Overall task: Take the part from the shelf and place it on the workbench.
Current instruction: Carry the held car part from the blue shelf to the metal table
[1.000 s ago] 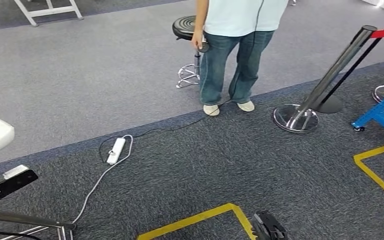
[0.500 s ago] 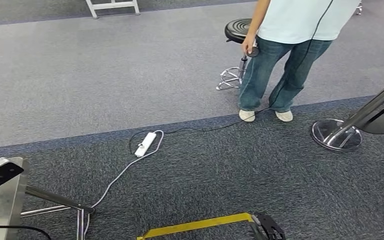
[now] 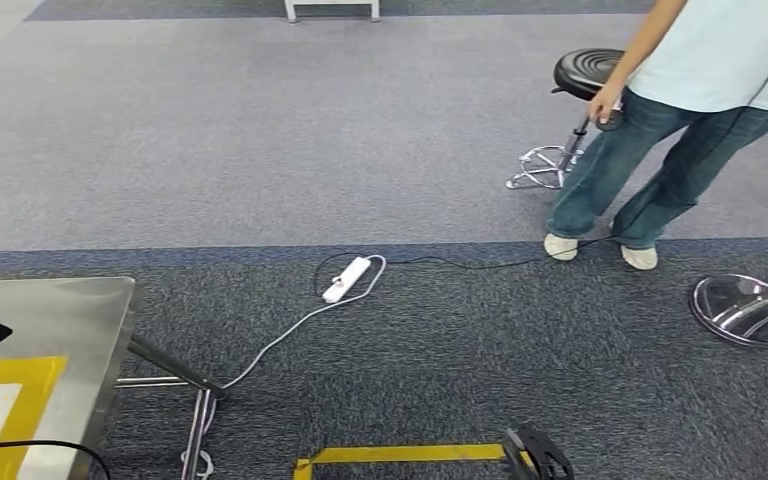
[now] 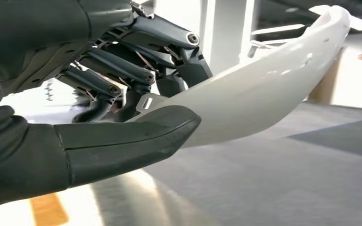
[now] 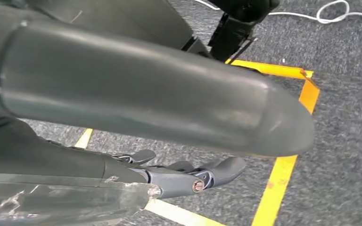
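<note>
The part is a long curved white plastic shell (image 4: 264,89). My left hand (image 4: 136,108) grips it at one end, dark fingers on top and the thick thumb (image 4: 132,141) underneath. The shiny steel workbench (image 3: 70,320) stands at the left edge of the head view, with a yellow tape rectangle (image 3: 20,375) marked on its top. Below the held part in the left wrist view lies a shiny surface with an orange-yellow stripe (image 4: 47,209). My right hand (image 3: 537,458) hangs low over the carpet and holds nothing, its fingers (image 5: 207,174) stretched out loosely.
A person in jeans (image 3: 680,150) stands at the right beside a black stool (image 3: 585,75). A white power strip (image 3: 347,279) and its cable lie on the dark carpet near the workbench leg (image 3: 175,365). A chrome stanchion base (image 3: 745,308) sits far right. Yellow floor tape (image 3: 400,455) runs below.
The whole view has swung to the left: the workbench top has come in at the left, and the person, stool and stanchion have slid right. The white part has left the head view.
</note>
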